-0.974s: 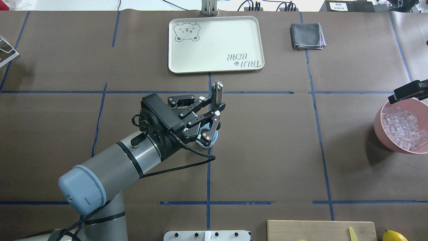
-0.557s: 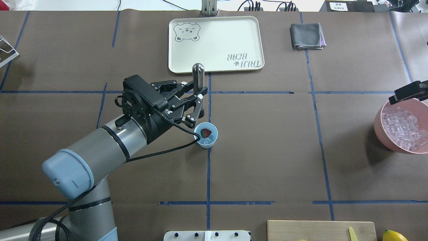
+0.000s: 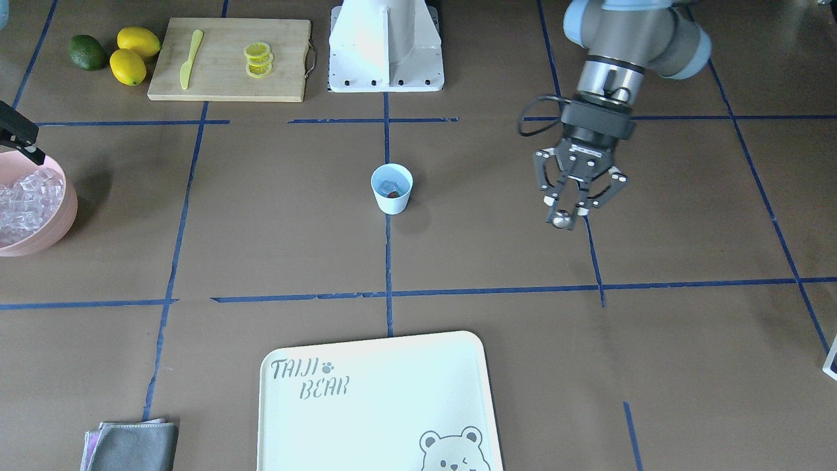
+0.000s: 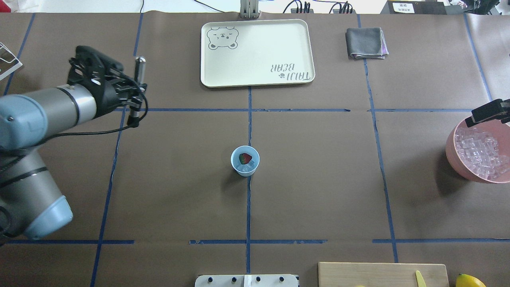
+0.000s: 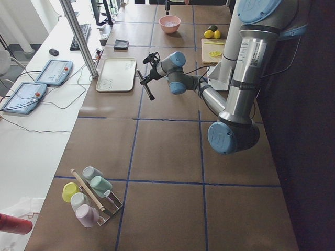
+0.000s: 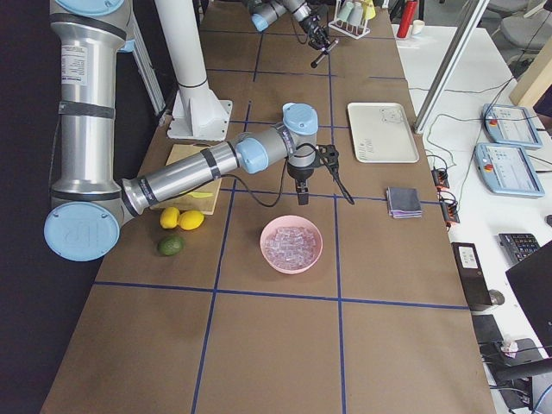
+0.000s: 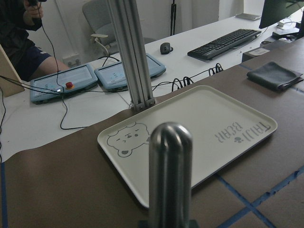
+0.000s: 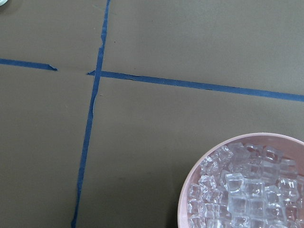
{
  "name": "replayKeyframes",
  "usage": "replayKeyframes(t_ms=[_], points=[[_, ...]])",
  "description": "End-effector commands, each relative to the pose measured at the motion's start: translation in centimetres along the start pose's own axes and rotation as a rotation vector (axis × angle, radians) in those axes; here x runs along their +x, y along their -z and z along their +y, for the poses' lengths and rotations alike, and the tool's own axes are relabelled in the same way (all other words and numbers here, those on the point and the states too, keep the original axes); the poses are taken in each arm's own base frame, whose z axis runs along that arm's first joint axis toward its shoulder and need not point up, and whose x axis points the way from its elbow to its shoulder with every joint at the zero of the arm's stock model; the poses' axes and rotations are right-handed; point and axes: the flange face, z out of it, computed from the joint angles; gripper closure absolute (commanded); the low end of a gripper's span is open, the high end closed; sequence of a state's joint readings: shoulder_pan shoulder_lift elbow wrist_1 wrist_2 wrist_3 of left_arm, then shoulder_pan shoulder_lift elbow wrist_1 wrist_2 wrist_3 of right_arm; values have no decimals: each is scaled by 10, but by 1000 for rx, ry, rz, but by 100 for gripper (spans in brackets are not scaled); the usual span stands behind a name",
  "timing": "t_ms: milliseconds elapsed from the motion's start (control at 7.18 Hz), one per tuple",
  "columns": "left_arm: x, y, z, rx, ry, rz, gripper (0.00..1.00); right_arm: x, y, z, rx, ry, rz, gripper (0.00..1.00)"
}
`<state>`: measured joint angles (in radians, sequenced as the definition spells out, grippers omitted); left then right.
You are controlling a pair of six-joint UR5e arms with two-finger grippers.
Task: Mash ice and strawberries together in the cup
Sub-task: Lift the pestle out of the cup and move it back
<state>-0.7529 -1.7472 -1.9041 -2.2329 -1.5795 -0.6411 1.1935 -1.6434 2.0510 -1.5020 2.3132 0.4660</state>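
Observation:
The light-blue cup (image 4: pixel 236 164) stands upright at the table's middle, also in the front view (image 3: pixel 392 196). In it lie a red strawberry (image 4: pixel 246 158) and clear ice cubes (image 4: pixel 247 168). My left gripper (image 4: pixel 134 99) is shut on a metal muddler rod (image 4: pixel 139 67), held upright in the air far to the left of the cup, but to its right in the front view (image 3: pixel 567 206). The left wrist view shows the rod's rounded end (image 7: pixel 170 166). My right gripper (image 4: pixel 487 111) hangs over the pink bowl's rim at the right edge; I cannot tell how its jaws stand.
The pink bowl (image 4: pixel 451 149) full of ice cubes (image 8: pixel 247 194) sits at the right. A cream bear tray (image 4: pixel 257 52) and a grey cloth (image 4: pixel 365 43) lie at the far side. A cutting board (image 3: pixel 222 72) with lemon slices, lemons and a lime lies near the robot base.
My left arm has moved the muddler from over the cup and swung it far to the left. The cup now stands uncovered. The right arm has barely moved.

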Motion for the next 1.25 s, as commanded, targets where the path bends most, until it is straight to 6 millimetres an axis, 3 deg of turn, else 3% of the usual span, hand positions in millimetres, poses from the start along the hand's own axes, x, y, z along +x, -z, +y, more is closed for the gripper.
replayKeyframes(t_ms=[0, 139, 278, 557, 835, 1114], points=[[-120, 13, 32, -345, 170, -34, 100, 2, -1, 1, -4, -2, 2, 1], [-158, 16, 45, -508, 285, -95, 100, 2, -1, 1, -5, -4, 2, 1], [-183, 7, 66, -642, 341, -165, 100, 3, -3, 1, -7, -6, 3, 1], [-234, -12, 111, -838, 222, -195, 100, 5, -3, 4, -9, -8, 4, 1], [-268, -43, 165, -984, 316, -181, 100, 5, -3, 5, -9, -8, 4, 1], [-281, -56, 188, -1037, 369, -186, 100, 4, -1, 5, -6, -6, 3, 1]])
